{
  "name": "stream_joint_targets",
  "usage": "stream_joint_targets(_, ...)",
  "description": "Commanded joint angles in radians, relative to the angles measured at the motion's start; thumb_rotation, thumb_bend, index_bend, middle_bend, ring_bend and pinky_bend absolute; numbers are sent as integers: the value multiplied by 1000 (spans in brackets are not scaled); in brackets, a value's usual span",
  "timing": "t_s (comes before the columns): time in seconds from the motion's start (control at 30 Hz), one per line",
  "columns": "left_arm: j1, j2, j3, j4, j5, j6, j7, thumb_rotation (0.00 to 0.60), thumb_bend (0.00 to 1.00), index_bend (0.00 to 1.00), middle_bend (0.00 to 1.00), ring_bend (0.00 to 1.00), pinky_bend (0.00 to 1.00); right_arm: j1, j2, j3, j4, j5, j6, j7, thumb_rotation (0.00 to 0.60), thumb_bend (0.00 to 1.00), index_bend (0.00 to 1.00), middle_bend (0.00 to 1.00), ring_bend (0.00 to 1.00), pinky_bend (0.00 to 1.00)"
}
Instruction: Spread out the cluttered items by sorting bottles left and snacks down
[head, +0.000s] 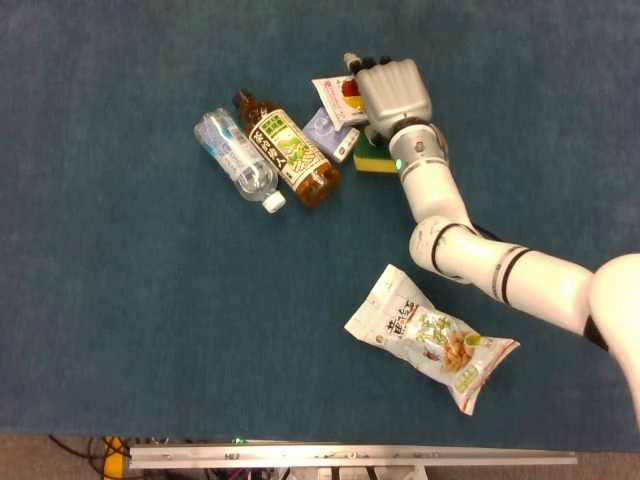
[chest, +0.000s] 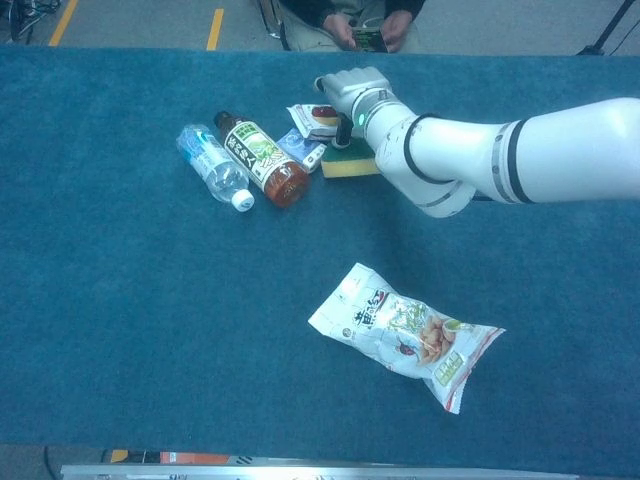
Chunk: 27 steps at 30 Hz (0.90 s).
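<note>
Snack packet (head: 336, 97) lay just beyond the sponge (head: 368, 159), directly under the right hand (head: 393, 90), whose fingers (head: 352, 62) reached over it, grasp state impossible to tell.

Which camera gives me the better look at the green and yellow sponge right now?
The chest view: the green and yellow sponge shows its yellow side and green top beside the right hand. In the head view the sponge is mostly hidden under that hand's wrist.
</note>
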Motion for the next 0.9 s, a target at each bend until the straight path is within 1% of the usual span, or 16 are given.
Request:
stream_joint_targets(0.03, 3, 1, 0, -1, 1, 5, -1, 600, 256, 202, 146, 54, 162, 18, -6, 2, 15, 41, -20, -29, 600, 165, 22, 294, 249, 411)
stream_joint_targets(0.13, 6, 2, -1, 0, 3, 10, -5, 600, 256, 202, 146, 55, 162, 22, 1, -1, 12, 71, -26, -45, 600, 220, 96, 353, 317, 418)
stream_joint_targets(0.23, 6, 2, -1, 2, 5, 11, -7, 600, 256, 202, 146, 54, 162, 21, 13, -4, -2, 70, -24, -42, 600, 228, 154, 414, 403, 464)
stream_joint_targets(0.33, 8, 0, -1, 5, 8, 14, -10, 600, 256, 202, 146, 54, 162, 10, 33, -10, -30, 42, -14, -21, 600, 228, 201, 468, 480, 522)
stream_joint_targets(0.5, 7, -4, -1, 10, 10, 12, -14, 600, 257, 202, 146, 54, 161, -24, 79, -34, -103, -17, 19, 18, 600, 228, 246, 516, 548, 613)
stream_joint_targets(0.63, 7, -8, 0, 12, 16, 13, -16, 600, 256, 202, 146, 54, 162, -57, 124, -57, -178, -64, 44, 49, 600, 227, 269, 539, 578, 642)
stream_joint_targets(0.73, 7, -9, 0, 14, 17, 13, -17, 600, 256, 202, 146, 55, 161, -78, 164, -67, -242, -96, 65, 74, 600, 228, 272, 543, 581, 645)
stream_joint_targets(0.9, 5, -12, 0, 15, 23, 14, -17, 600, 256, 202, 146, 54, 162, -130, 267, -79, -418, -189, 117, 138, 600, 227, 273, 543, 581, 645)
